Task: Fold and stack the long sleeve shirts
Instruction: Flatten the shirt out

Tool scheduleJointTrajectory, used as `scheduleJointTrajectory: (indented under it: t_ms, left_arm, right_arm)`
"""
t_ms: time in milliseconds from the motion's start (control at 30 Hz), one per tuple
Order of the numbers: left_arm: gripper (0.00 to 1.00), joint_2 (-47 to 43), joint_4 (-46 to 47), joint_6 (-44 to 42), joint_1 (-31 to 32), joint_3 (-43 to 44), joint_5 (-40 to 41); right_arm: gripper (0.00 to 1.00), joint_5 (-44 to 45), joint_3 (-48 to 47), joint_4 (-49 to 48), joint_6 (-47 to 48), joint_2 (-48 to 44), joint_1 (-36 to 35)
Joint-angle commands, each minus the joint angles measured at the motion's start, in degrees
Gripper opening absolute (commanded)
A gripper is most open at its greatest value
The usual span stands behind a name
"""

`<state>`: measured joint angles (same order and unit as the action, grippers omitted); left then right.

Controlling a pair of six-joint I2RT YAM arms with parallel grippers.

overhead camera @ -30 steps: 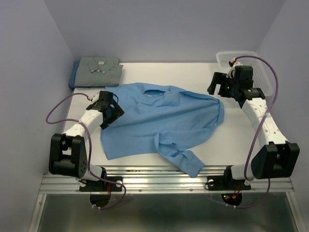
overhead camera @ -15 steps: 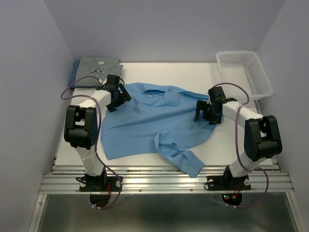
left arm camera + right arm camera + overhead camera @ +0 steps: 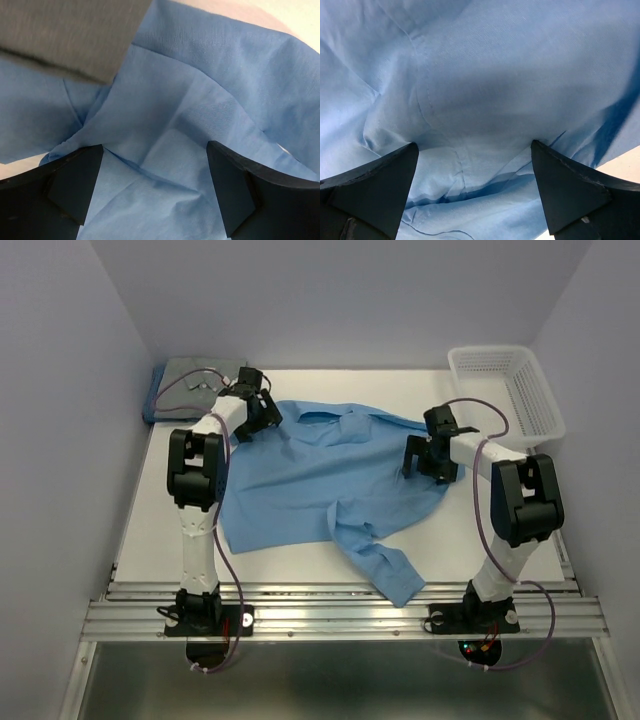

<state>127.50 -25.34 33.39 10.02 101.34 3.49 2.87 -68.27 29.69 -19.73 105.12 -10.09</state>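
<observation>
I have the light blue shirt [image 3: 340,475] spread open across the middle of the table [image 3: 380,390], one sleeve trailing to the near edge. The grey shirt [image 3: 190,380] lies folded in the far left corner, partly hidden by a cable [image 3: 185,388]. Only a sliver of the darker blue shirt [image 3: 153,408] shows beneath it. My left gripper [image 3: 258,412] is low over the light blue shirt's far left shoulder, fingers wide apart and pinching nothing. My right gripper [image 3: 424,455] is over its right side, fingers likewise spread; I cannot tell whether they touch the fabric. The white basket [image 3: 510,395] stands far right.
</observation>
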Motion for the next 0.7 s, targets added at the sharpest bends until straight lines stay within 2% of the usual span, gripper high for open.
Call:
scheduleJointTrajectory:
  t_ms: [0, 100, 200, 333, 433, 467, 533, 567, 667]
  left_arm:
    - [0.99, 5.90, -5.68, -0.69, -0.35, 7.01, 1.44]
    - [0.99, 8.37, -5.77, -0.25, -0.53, 12.20, 0.29]
    - [0.99, 9.96, -7.35, -0.69, -0.53, 18.44, -1.98]
    - [0.99, 4.00, -7.62, -2.18, 1.05, 18.38, -1.56]
    - [0.99, -6.62, -6.04, -2.01, 2.72, 11.10, 3.71]
    - [0.99, -13.27, -5.42, -1.40, 2.98, 4.81, 4.42]
    - [0.99, -20.59, -4.02, 0.53, 3.07, -2.86, 5.74]
    - [0.99, -28.20, -2.53, 2.89, 3.07, -11.25, 7.48]
    - [0.99, -38.96, -2.87, 9.47, 3.16, -23.43, 10.57]
  right_arm:
    - [1.00, 0.74, 5.33, 2.65, -1.63, -0.08, 3.31]
    - [1.00, 0.11, 8.33, 1.86, -1.46, -1.58, 4.46]
    - [1.00, -1.37, 6.58, 0.72, 0.21, -2.64, 4.46]
    - [1.00, -5.41, 1.31, 0.45, 2.23, -7.71, 4.46]
    - [1.00, -8.75, 1.82, -1.38, 3.12, -15.95, 4.46]
    - [1.00, -9.02, 2.87, -1.57, 2.94, -18.26, 3.50]
    - [1.00, -8.15, 6.64, -0.52, 3.46, -22.83, 0.96]
    - [1.00, -7.45, 8.14, 1.84, 3.47, -26.94, -2.71]
    - [1.00, -9.02, 16.74, 5.36, -0.20, -32.68, -7.39]
